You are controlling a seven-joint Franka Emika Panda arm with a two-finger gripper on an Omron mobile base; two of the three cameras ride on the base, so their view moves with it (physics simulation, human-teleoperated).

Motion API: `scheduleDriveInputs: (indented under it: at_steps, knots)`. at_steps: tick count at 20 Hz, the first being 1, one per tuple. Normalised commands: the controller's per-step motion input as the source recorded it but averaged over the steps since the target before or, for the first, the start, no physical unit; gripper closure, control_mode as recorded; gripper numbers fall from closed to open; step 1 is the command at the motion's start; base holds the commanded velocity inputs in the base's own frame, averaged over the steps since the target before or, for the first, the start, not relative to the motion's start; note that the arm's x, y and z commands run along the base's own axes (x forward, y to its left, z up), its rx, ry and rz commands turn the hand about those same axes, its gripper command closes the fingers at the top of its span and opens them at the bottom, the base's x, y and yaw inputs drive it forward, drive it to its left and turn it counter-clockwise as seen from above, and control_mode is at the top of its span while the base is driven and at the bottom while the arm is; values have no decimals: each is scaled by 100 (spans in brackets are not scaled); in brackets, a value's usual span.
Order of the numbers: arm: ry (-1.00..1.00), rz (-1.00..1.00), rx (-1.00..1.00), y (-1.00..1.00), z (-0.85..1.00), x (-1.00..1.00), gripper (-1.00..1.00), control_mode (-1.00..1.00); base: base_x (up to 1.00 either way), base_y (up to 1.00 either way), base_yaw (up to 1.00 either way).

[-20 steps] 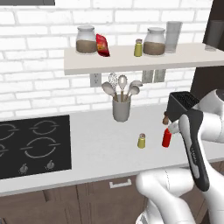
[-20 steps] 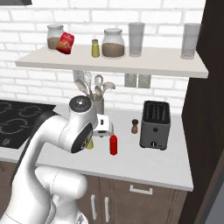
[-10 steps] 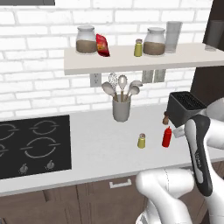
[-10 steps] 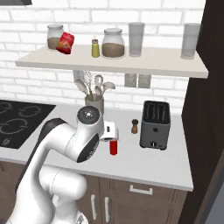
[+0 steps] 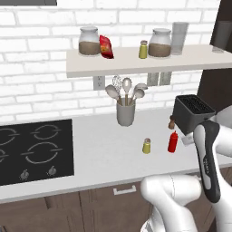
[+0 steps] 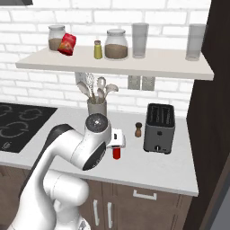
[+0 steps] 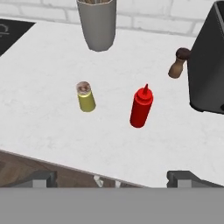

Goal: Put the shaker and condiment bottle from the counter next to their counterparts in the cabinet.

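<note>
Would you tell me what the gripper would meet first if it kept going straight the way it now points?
Probably the bare counter between the shaker and the condiment bottle. The gripper is open and aims between them, slightly nearer the bottle; depth is hard to judge.

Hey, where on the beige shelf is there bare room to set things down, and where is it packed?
On the pale beige shelf board, bare board lies between the red packet and the small yellow-green shaker, and at the left end beyond the glass jar. It is crowded from that shaker through the second jar to the tall clear glass.

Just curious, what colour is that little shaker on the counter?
Yellow-green with a grey cap; the shaker shows best in the hand view.
</note>
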Motion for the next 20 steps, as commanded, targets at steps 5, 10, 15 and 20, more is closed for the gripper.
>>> scheduleDriveInputs:
  at_steps: [5,10,15,20]
  knots:
    - [0,0,0,-9,-26,12,-100,-100,0,0,0]
    - [0,0,0,0,-13,30,-100,-100,0,0,0]
    - [0,0,1,-4,-6,31,-100,-100,0,0,0]
    - [1,0,1,-3,-8,13,-100,-100,0,0,0]
